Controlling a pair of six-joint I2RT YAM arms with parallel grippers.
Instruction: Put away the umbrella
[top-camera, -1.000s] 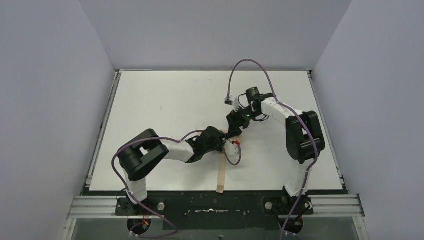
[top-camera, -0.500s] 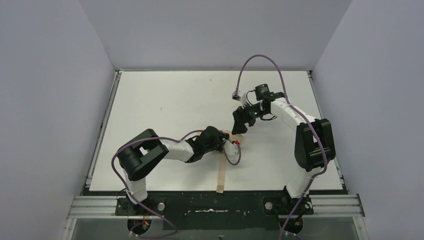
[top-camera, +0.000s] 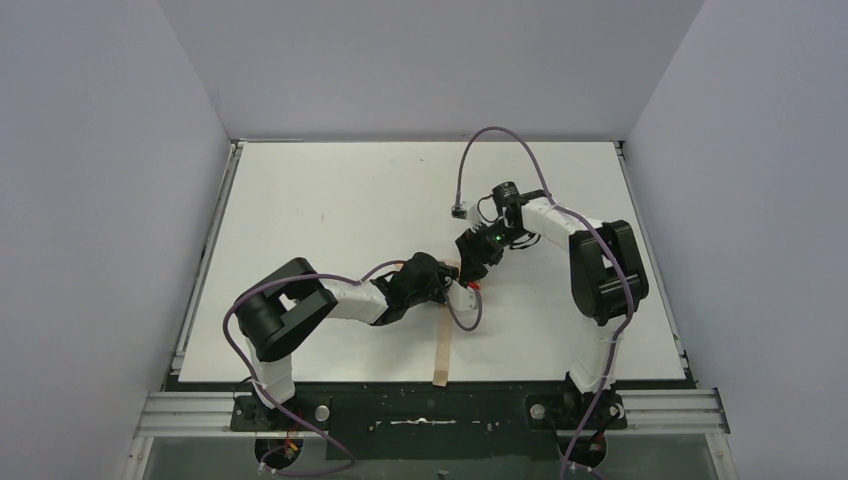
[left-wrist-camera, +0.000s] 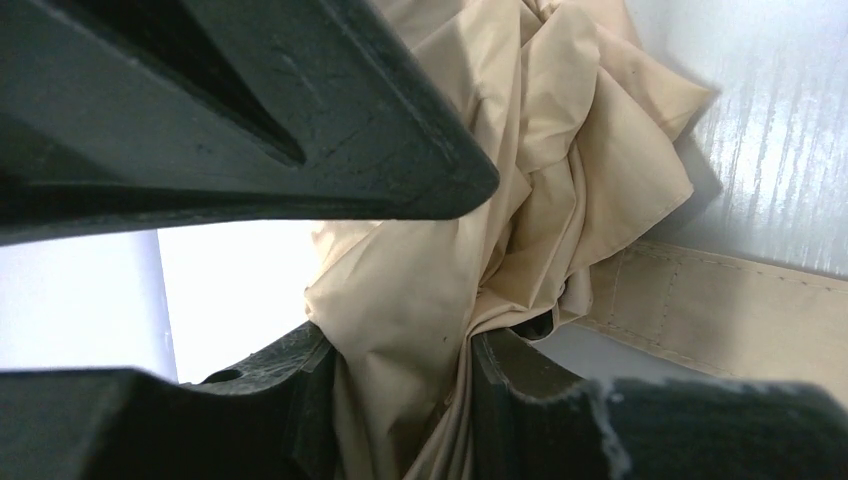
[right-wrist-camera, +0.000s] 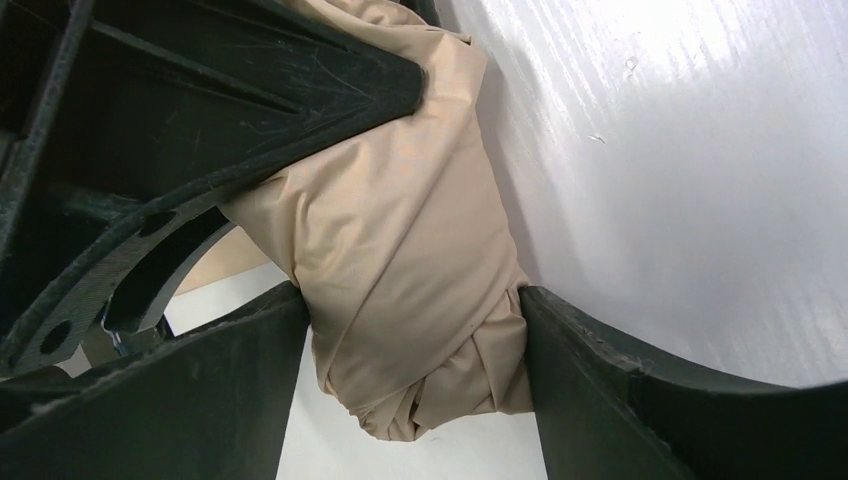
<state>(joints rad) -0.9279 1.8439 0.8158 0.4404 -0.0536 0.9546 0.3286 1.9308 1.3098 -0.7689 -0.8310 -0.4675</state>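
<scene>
The umbrella (right-wrist-camera: 400, 230) is bunched near the middle of the table (top-camera: 330, 200) — its beige fabric is pinched in the narrowly parted left gripper (left-wrist-camera: 400, 400) and clasped between the wider-set fingers of the right gripper (right-wrist-camera: 410, 380).

You see the right hand (right-wrist-camera: 410, 330) straddling the bunched beige umbrella (right-wrist-camera: 400, 200); both black fingers (right-wrist-camera: 640, 400) touch its fabric, with the white desk (right-wrist-camera: 690, 150) beneath.

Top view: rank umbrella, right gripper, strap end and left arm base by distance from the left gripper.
From the left gripper:
1. umbrella, in its grip
2. right gripper, just beyond, right
3. strap end, near edge
4. left arm base, near-left
</scene>
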